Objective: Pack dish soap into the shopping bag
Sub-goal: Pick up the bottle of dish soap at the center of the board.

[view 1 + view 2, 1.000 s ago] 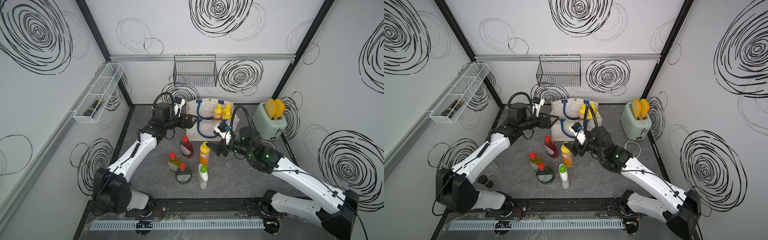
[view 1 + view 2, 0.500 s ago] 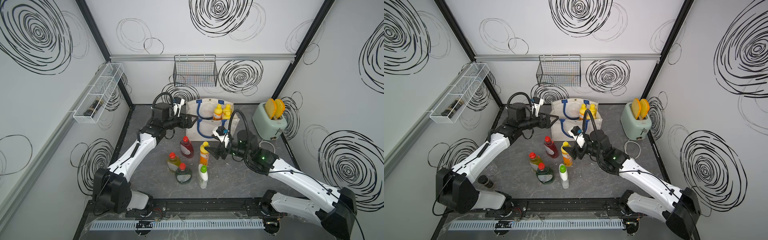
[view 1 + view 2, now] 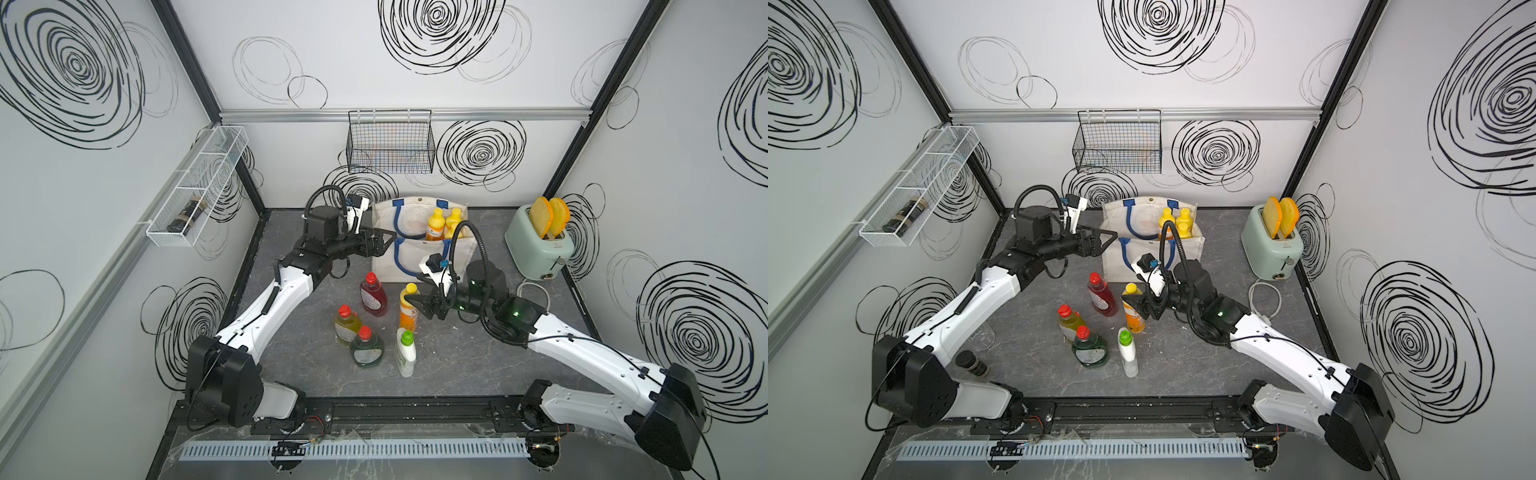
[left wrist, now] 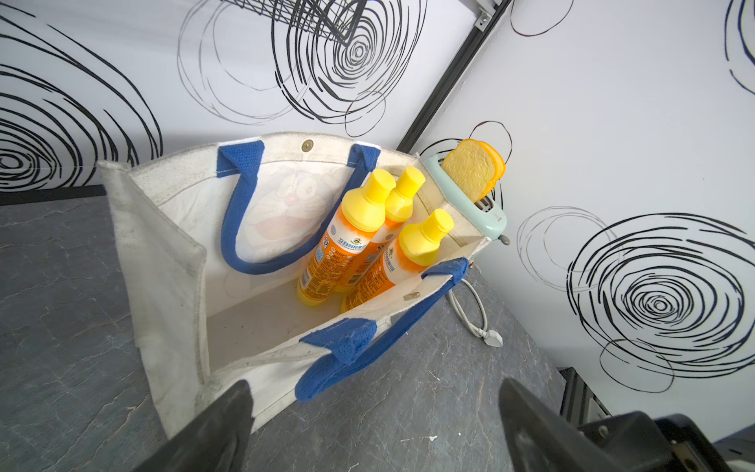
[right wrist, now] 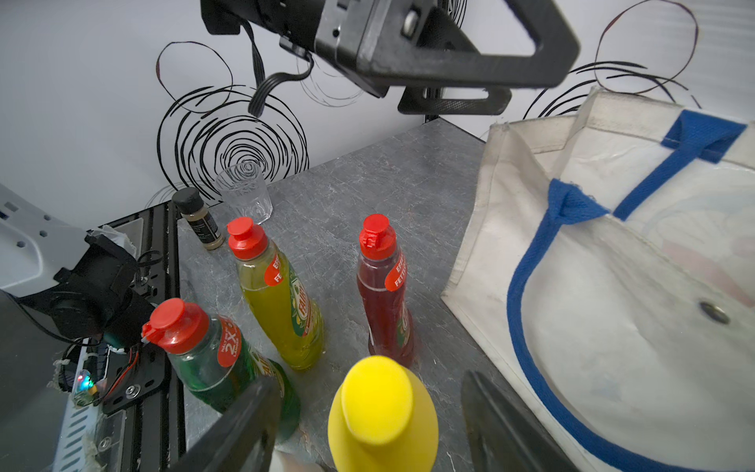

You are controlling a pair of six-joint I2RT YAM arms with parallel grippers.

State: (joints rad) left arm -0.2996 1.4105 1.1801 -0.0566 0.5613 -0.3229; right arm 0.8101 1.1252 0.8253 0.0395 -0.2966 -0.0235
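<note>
Shopping bag [image 3: 386,266]: white fabric with blue handles, upright at the back of the grey table [image 3: 457,365], mouth open. Contents: three orange bottles with yellow caps [image 4: 347,241], leaning together at the end of the bag nearest the toaster [image 3: 538,253]. Fourth orange bottle [image 3: 408,316]: upright on the table just in front of the bag. Right gripper [image 3: 415,305]: open, fingers on either side of this bottle's yellow cap [image 5: 382,404], a gap showing on each side in the right wrist view. Left gripper [image 3: 384,243]: wide open and holding nothing, level with the bag's top edge at its end away from the toaster. Red-capped bottles, all upright on the table: red liquid [image 3: 373,295] nearest the bag; yellow liquid [image 3: 347,326] and green liquid [image 3: 365,349] closer to the front, close together. White bottle with green cap [image 3: 405,353]: upright, just beside the green one. Other items: mint toaster holding two bread slices [image 3: 548,216]; black wire basket [image 3: 390,145] on the back wall; white wire shelf [image 3: 199,187] on a side wall; a drinking glass [image 5: 245,196] and a small jar [image 5: 198,220] near the left arm's base.
</note>
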